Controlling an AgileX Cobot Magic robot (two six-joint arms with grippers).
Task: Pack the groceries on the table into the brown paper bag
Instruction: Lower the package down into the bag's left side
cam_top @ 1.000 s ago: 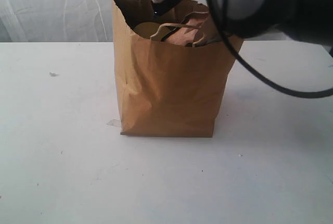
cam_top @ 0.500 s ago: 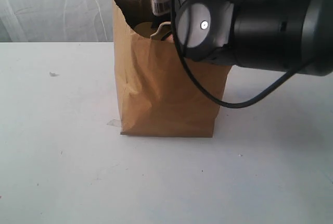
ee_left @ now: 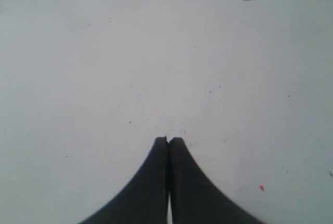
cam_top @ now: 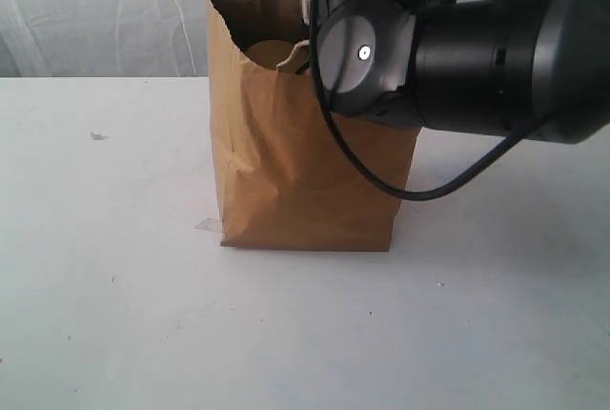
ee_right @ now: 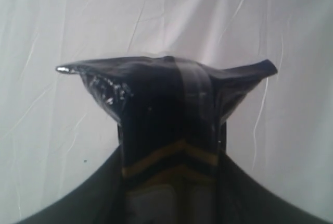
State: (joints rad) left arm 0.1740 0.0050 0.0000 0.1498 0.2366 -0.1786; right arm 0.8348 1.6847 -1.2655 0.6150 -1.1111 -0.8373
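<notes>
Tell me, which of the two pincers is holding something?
The right pincer: it grips a dark packet between its fingers. The left pincer is shut on nothing, over the white table.

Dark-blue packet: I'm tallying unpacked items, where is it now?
The right wrist view shows the dark-blue packet held in the right gripper; in the exterior view that arm is at the top right of the brown paper bag.
</notes>
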